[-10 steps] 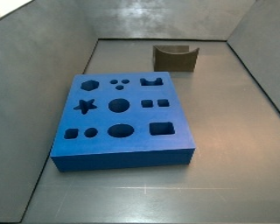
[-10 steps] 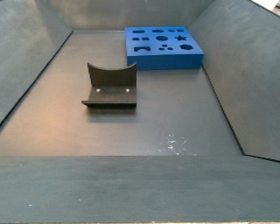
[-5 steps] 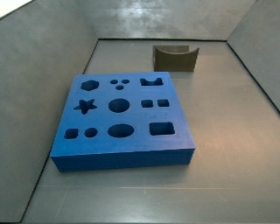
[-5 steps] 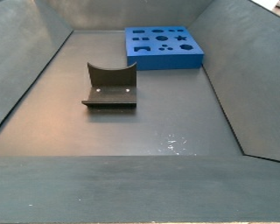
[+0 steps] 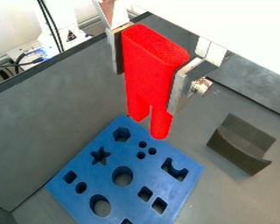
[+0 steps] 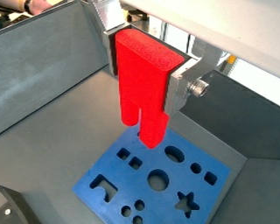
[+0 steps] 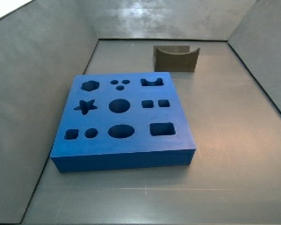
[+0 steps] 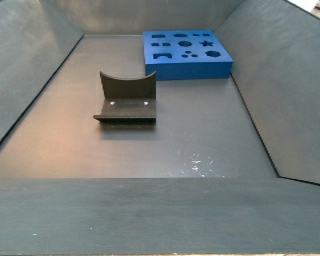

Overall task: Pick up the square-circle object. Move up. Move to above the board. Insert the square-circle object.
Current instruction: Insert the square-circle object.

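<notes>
In both wrist views my gripper (image 5: 152,68) (image 6: 146,74) is shut on the square-circle object (image 5: 149,79) (image 6: 143,83), a tall bright red block whose two short prongs point down. It hangs high above the board (image 5: 90,188) (image 6: 113,197), a thick blue slab with star, hexagon, round and square holes. The silver fingers (image 5: 185,83) (image 6: 180,83) clamp the block's upper sides. In both side views the board (image 7: 122,123) (image 8: 187,54) lies flat on the floor, and neither the gripper nor the red block shows there.
A dark olive-grey block with a curved scoop (image 7: 176,57) (image 8: 125,98) (image 5: 243,142) stands on the floor apart from the board. Grey sloping walls (image 7: 49,53) (image 8: 276,90) enclose the floor on all sides.
</notes>
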{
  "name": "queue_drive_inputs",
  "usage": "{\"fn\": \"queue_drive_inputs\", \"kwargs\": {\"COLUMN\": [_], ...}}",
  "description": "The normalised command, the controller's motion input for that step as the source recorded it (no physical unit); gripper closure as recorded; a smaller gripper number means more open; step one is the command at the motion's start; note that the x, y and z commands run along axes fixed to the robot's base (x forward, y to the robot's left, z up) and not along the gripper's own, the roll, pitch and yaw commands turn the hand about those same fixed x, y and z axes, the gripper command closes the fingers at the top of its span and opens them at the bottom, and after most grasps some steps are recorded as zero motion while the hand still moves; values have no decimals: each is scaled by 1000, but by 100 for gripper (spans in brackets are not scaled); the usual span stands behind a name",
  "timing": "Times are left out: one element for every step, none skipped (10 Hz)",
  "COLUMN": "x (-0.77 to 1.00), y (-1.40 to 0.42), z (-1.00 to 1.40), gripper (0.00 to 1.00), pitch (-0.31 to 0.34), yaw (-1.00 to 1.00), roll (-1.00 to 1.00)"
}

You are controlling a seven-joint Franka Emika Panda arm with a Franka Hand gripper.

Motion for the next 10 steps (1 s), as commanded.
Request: {"fn": "queue_drive_inputs", "kwargs": {"x": [0, 17, -97, -97, -100, -100, -103, -166, 0, -309], "y": [-217, -354, -551, -606, -606, -614, -623, -417, -63, -154], "z": [-380, -546, -451, -477, -480, -457, -420, -111, 0, -620], "gripper": [100, 100, 100, 100, 100, 100, 100, 100, 100, 100], "pitch": [0, 0, -66, -107, -107, -114, -166, -180, 0, -104], "yaw": [523, 783, 674, 611, 606, 589, 583, 380, 0, -14], "roll": [-61, 0, 83, 84, 83, 67, 66, 54, 63, 281]}}
